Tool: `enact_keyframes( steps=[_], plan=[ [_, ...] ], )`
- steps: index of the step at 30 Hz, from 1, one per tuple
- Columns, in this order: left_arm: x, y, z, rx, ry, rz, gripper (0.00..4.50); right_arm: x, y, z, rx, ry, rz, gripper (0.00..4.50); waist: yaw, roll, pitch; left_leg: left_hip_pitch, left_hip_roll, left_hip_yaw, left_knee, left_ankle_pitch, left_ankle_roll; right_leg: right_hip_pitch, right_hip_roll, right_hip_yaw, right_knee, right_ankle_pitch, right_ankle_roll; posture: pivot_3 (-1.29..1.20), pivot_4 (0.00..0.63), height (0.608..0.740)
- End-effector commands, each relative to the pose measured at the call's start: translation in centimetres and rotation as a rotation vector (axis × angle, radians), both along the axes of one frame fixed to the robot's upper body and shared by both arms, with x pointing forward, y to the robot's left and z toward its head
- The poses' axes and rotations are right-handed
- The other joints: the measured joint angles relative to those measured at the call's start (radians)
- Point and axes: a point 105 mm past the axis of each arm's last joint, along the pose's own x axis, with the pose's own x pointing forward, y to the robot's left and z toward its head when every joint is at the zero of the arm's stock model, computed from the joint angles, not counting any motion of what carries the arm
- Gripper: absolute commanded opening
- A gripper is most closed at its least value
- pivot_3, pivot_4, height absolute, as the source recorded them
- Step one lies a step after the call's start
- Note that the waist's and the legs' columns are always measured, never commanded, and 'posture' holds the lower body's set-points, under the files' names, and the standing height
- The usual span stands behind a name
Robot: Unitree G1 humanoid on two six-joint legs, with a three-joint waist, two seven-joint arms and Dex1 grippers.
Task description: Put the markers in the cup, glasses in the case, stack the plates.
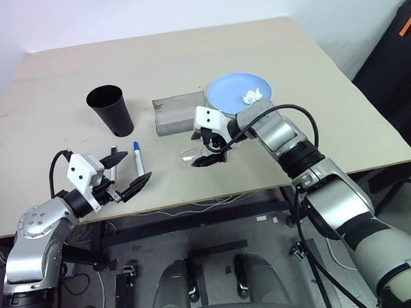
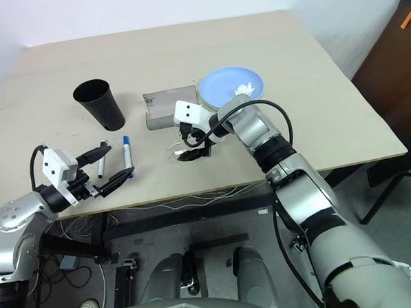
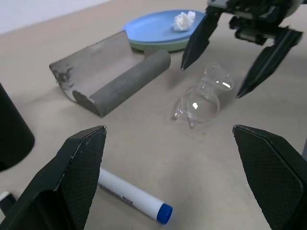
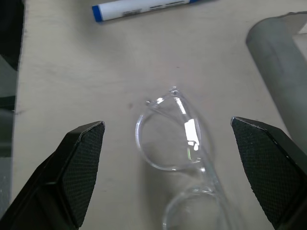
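- Glasses point(image 4: 180, 158) lie on the counter point(image 1: 255, 48) beside the open grey case point(image 1: 178, 114), under my right claw point(image 1: 206, 148), whose fingers stand wide apart, gripping nothing.
- My left claw point(image 1: 127, 173) gapes empty near the blue-capped marker point(image 1: 138, 157).

You had one beige table point(image 1: 327, 99) with a crumpled white paper wad point(image 1: 251, 95) toward its far right, plus loose cables point(image 1: 194, 208) hanging beneath its near edge.
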Motion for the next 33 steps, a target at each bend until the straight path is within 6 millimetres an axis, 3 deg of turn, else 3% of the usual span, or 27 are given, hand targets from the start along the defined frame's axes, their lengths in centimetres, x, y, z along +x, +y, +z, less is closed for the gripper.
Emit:
enact_keyframes(
  steps=[1,21,24,33],
  plan=[
    [-0.3,-0.4,0.8,-0.001,-0.031,-0.009,4.44,0.9,0.2,1.3,0.035,-0.045,-0.011,4.45,0.0,0.0,0.0,0.0,0.0,0.0,0.0,0.0,0.0,0.0,0.0,0.0,0.0,0.0,0.0,0.0,0.15,0.74],
    [-0.4,-1.0,0.5,-0.006,-0.015,-0.027,4.44,1.7,-1.0,-1.2,-0.101,-0.16,0.019,4.45,0.0,0.0,0.0,0.0,0.0,0.001,0.0,0.0,0.0,0.0,0.0,0.0,0.0,0.0,0.0,0.0,0.15,0.74],
    [-0.5,-1.0,0.5,-0.005,-0.013,-0.027,4.44,1.6,-1.0,-1.1,-0.103,-0.162,0.03,3.84,0.0,0.0,0.0,0.0,0.0,0.0,0.0,0.0,0.0,0.0,0.0,0.0,0.0,0.0,0.0,0.0,0.15,0.74],
    [-0.5,-1.0,0.5,-0.005,-0.012,-0.025,4.44,1.4,-0.7,-0.4,-0.095,-0.176,0.051,0.74,0.0,0.0,0.0,0.0,0.0,0.0,0.0,0.0,0.0,0.0,0.0,0.0,0.0,0.0,0.0,0.0,0.15,0.74]
  ],
)
